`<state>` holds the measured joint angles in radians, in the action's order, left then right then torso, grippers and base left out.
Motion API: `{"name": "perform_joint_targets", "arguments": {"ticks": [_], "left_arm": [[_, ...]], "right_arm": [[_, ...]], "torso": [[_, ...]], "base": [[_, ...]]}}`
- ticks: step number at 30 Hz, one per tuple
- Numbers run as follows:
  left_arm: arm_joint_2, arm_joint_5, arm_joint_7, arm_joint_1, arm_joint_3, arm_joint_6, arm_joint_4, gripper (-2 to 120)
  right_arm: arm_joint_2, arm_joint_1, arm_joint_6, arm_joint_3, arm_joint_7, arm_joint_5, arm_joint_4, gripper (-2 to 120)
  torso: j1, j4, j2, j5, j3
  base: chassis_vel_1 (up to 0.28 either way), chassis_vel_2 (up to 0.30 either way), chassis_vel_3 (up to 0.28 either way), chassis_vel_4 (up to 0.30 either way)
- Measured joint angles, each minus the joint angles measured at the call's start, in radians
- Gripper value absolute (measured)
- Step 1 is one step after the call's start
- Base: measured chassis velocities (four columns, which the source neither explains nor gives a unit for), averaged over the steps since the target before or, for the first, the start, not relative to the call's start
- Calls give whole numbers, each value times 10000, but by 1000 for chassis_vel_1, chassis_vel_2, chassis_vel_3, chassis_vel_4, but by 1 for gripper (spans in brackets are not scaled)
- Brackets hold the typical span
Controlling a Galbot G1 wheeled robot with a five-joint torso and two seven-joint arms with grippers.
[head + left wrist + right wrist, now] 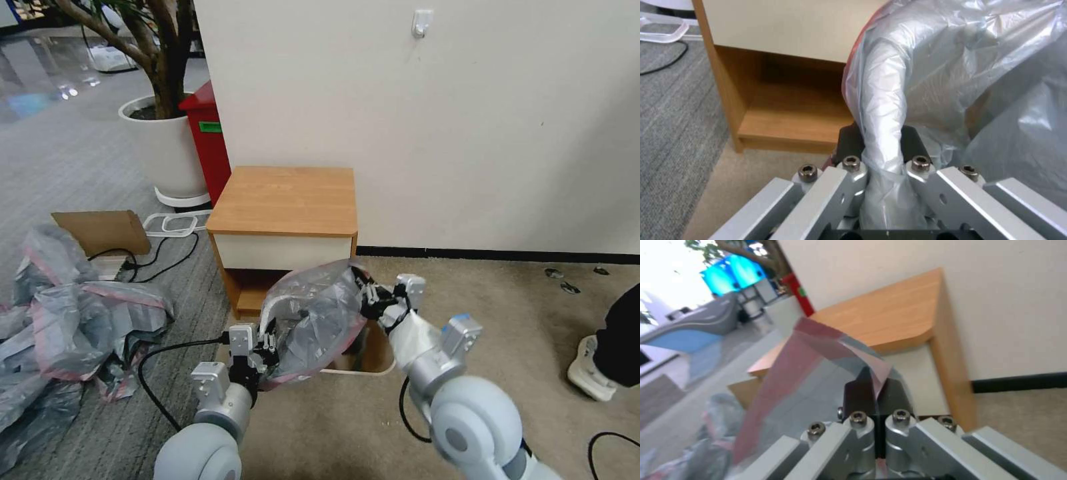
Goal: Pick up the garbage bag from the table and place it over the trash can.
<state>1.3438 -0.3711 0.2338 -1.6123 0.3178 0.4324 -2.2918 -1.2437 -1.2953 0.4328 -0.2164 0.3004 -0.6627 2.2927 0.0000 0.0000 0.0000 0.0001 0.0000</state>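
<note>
The garbage bag (317, 320), translucent grey with a pink-red rim band, is stretched in the air between my two grippers in front of the table (287, 200). My left gripper (265, 345) is shut on the trash can's rim through the garbage bag (882, 133) at its lower left. My right gripper (369, 298) is shut on the pink rim of the garbage bag (826, 350) at its upper right. Under the bag, the trash can (377, 360) shows as a cream rim and a brownish inside, largely covered by plastic.
A heap of similar grey-pink bags (67, 327) lies on the carpet at the left, with black cables (153, 253) and a cardboard piece (103, 230). A red bin (208, 133) and a white planter (163, 150) stand behind the table. A person's shoe (590, 377) is at the right.
</note>
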Motion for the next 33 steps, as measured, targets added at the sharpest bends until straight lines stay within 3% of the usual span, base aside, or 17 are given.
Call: {"name": "perform_joint_targets", "arguments": {"ticks": [10, 22, 33], "left_arm": [[1, -182, -364, -33, 191, -31, -89, 5], [-53, -1254, -1166, 122, 947, -25, -13, 5], [-39, -2239, -1626, 245, 1429, 0, 230, 5]], "right_arm": [[939, 692, 1041, -466, 1393, -1037, -263, 0], [2935, 992, 2369, -1268, 1415, -2800, -139, 0], [3832, 681, 2778, -1650, 1699, -4824, 114, 0]], "torso": [[0, -1, 0, 0, 0], [0, -1, 0, -1, 0], [0, -1, 0, -1, 0]], "base": [[0, 0, 0, 0], [0, 0, 0, 0], [0, 0, 0, 0]]}}
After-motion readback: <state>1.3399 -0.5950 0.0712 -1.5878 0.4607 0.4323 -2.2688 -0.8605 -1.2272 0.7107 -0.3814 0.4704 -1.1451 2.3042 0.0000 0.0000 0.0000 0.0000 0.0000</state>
